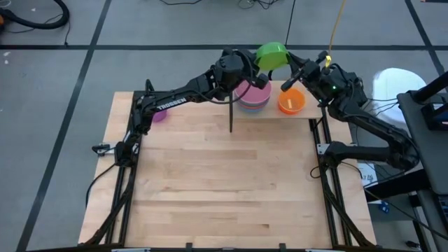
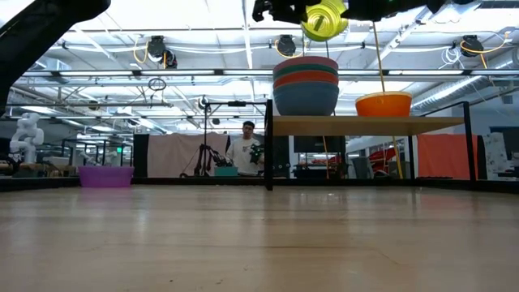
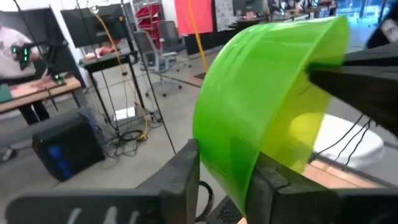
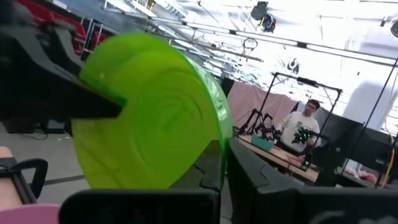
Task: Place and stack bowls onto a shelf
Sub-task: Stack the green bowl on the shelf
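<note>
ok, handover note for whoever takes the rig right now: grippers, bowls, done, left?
Left gripper: fingers around the rim of the green bowl, in the air above the shelf; whether it is gripping or letting go is unclear.
Right gripper: shut on the same green bowl from the other side.
On the shelf: a stack of large bowls with pink on top, and the orange bowl beside it.
Purple bowl: on the tabletop, far left.
Done: large stack and orange bowl shelved.
Left: green bowl into the orange one, probably, then the purple.
</note>
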Robot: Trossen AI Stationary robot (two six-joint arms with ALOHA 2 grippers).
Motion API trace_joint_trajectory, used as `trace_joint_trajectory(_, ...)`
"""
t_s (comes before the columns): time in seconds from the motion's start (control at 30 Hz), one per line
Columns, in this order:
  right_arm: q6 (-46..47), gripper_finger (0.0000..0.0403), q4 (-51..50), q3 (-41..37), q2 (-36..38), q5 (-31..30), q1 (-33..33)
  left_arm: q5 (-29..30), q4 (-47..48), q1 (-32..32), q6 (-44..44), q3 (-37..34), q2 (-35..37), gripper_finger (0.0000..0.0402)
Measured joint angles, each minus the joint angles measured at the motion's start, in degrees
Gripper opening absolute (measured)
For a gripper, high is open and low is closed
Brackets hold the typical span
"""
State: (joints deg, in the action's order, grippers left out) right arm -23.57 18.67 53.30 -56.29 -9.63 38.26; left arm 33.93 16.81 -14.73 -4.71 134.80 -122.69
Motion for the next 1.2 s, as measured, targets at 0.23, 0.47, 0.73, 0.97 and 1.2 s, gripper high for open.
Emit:
trace_joint_trajectory(0.23, -1.04, 0.0000, -3.50, 0.00, 1.07, -0.19, 0.38, -0.10, -3.74, 1.64, -6.64, 0.00, 0.18, 0.0121)
trace_joint_trajectory(0.47, -0.94, 0.0000, -6.05, 0.00, 4.13, 1.49, 0.90, -0.65, -6.09, 4.66, -13.95, -0.04, 1.88, 0.0124)
trace_joint_trajectory(0.73, -1.20, 0.0000, -7.96, 0.00, 7.64, 1.82, 0.85, -0.96, -6.33, 7.37, -20.19, -0.04, 2.67, 0.0124)
trace_joint_trajectory(0.97, -1.70, 0.0002, -9.24, -0.20, 8.98, -0.87, 0.90, -5.67, -5.41, 9.33, -21.57, 0.13, 3.08, 0.0124)
trace_joint_trajectory(1.2, -1.61, 0.0001, -13.77, -0.14, 9.49, -0.80, 0.91, -5.78, -4.98, 10.95, -23.25, 0.11, 2.99, 0.0124)
